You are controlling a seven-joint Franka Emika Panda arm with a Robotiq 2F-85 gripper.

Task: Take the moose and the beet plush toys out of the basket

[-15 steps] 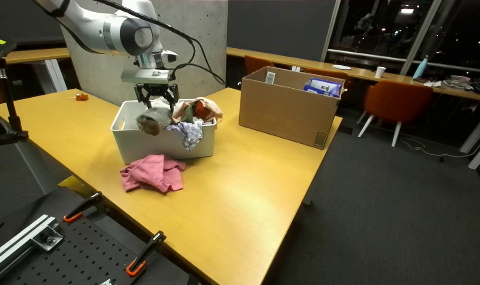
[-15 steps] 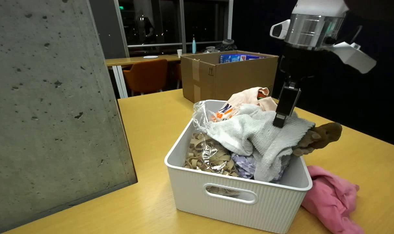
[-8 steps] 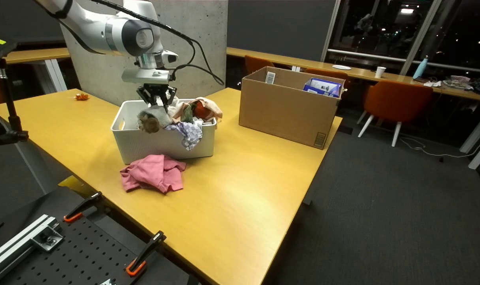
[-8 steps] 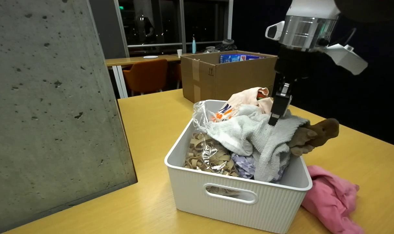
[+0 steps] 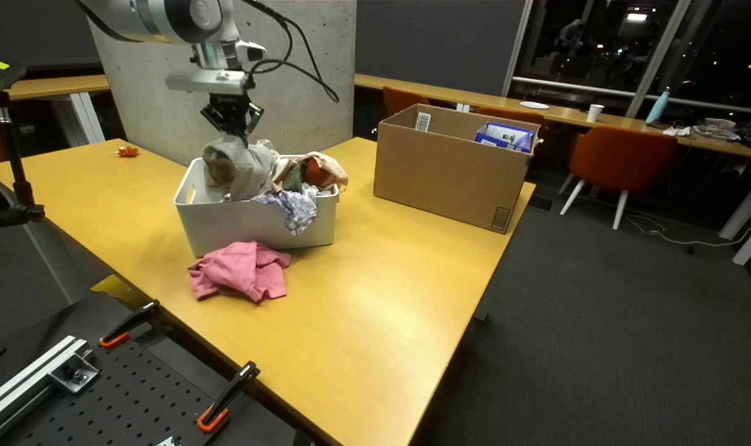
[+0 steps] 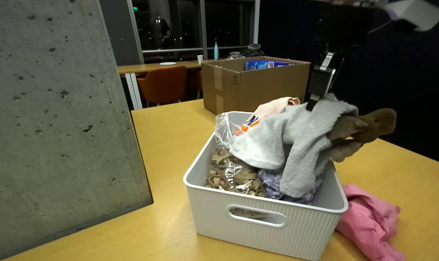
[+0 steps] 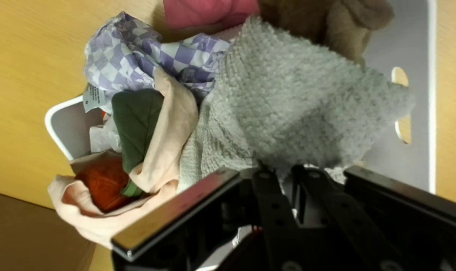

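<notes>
The moose plush toy (image 6: 310, 130) has a brown head and a grey fuzzy body. My gripper (image 7: 282, 171) is shut on that grey body, its fingertips partly sunk in the fabric. In both exterior views the moose is partly raised at the top of the white basket (image 6: 266, 232), its head tilted out over the side and its lower body among the contents. What looks like the beet plush toy (image 7: 105, 184), red with a dark green leaf, lies in the basket, partly wrapped in peach cloth (image 7: 167, 124). Much of it is hidden.
Purple checked cloth (image 7: 190, 56) hangs over the basket rim beside the moose. Brown strips in clear plastic (image 6: 230, 174) fill the near end. Pink cloth (image 5: 242, 269) lies on the table in front. A cardboard box (image 5: 443, 167) and a concrete wall (image 6: 60, 108) stand nearby.
My gripper has gone from open to shut on the moose's grey body. Over the last half second it has risen, lifting the moose's head and upper body. The basket and beet have stayed put.
</notes>
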